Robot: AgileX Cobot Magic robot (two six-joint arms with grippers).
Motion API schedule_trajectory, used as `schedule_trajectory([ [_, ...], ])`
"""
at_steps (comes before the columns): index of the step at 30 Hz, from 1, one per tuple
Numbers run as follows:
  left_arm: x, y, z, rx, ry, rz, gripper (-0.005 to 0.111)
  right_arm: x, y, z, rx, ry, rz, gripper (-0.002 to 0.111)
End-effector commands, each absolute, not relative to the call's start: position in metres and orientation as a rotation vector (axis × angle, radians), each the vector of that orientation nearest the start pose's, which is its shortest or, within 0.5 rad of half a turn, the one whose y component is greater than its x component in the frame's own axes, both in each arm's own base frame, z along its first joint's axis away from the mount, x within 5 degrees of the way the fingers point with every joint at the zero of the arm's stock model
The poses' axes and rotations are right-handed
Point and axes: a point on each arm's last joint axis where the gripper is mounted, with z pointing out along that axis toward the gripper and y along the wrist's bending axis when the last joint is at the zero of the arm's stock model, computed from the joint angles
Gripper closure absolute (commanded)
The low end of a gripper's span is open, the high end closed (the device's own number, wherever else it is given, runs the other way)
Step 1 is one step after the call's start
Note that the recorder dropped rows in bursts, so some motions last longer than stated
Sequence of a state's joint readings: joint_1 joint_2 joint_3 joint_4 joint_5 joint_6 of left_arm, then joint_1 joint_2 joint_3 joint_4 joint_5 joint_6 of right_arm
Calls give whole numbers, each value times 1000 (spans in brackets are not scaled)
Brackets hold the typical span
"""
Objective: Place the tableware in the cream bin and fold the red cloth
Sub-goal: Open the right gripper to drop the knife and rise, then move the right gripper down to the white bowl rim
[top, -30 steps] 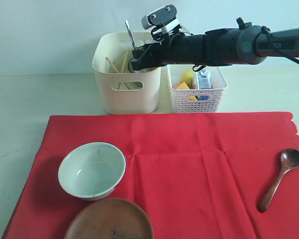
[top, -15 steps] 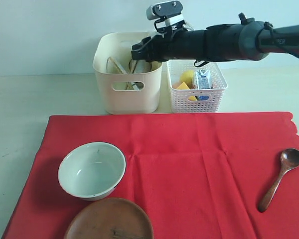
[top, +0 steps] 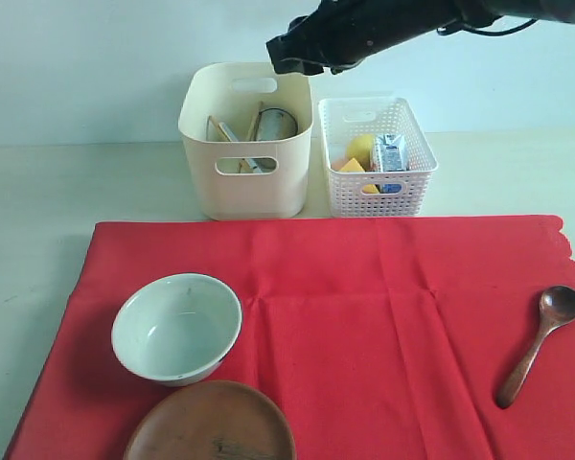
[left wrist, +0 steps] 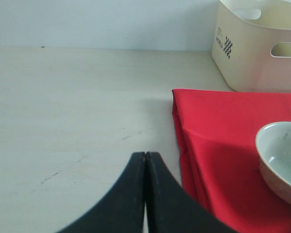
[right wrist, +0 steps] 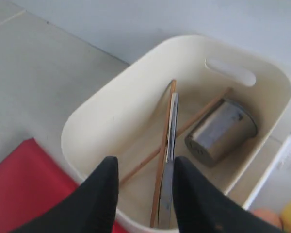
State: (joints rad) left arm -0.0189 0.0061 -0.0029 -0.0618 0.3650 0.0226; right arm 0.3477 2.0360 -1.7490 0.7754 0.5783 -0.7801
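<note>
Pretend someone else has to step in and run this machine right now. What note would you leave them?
Left fingers: shut, empty, over the bare table beside the red cloth.
Right fingers: open, empty, above the cream bin.
Done: the steel cup, chopsticks and knife lie in the bin.
Left: the bowl, wooden plate and spoon sit on the cloth. Put them in the bin, then fold the cloth, which lies flat.
</note>
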Motion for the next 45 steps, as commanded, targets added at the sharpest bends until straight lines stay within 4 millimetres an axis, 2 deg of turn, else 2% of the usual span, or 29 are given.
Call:
schedule_trajectory([
  [1, 53, -3, 181, 4, 1836, -61, 107, 420, 187, 295, -731, 2230, 561, 70],
  [7, 53, -3, 181, 4, 1836, -61, 107, 398, 188, 299, -853, 2349, 646, 70],
  [10, 53, -3, 181, 4, 1836, -61, 107, 388, 195, 298, -924, 2393, 686, 70],
  [16, 53, -3, 181, 4, 1836, -61, 107, 366, 226, 297, -1054, 2400, 742, 70],
  [24, 53, -3, 181, 4, 1836, -61, 107, 342, 266, 298, -1128, 2364, 767, 70],
  [30, 53, -3, 181, 4, 1836, -61, 107, 330, 283, 293, -1131, 2393, 662, 70],
  [35, 53, -3, 181, 4, 1836, -61, 107, 326, 296, 274, -1146, 2457, 549, 70],
  [38, 53, -3, 181, 4, 1836, -61, 107, 328, 301, 259, -1146, 2502, 543, 70],
  [45, 53, -3, 181, 4, 1836, -61, 107, 337, 308, 213, -1139, 2616, 520, 70],
])
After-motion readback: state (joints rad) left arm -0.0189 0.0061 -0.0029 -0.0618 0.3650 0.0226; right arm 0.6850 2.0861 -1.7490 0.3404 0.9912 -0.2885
